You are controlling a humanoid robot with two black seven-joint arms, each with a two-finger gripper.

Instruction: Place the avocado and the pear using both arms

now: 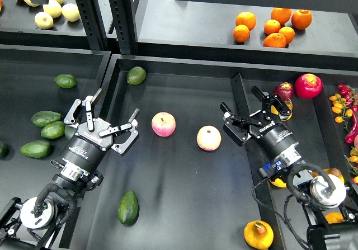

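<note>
The avocado (128, 207), dark green and elongated, lies on the floor of the middle tray (184, 194) near the front left. The pear (258, 234), yellow-orange with a reddish blush, rests at the front right of the same tray. My left gripper (113, 109) is open and empty over the tray's left part, well behind the avocado. My right gripper (242, 100) is open and empty beside the tray's right divider (237, 85), far behind the pear.
Two pink-yellow apples (163, 124) (208, 137) sit between the grippers. A rounder, lighter avocado (136, 75) lies at the back left. Several avocados (46, 117) fill the left bin. Red fruit (309, 85) and chillies (344, 104) are on the right, oranges (272, 26) on the shelf.
</note>
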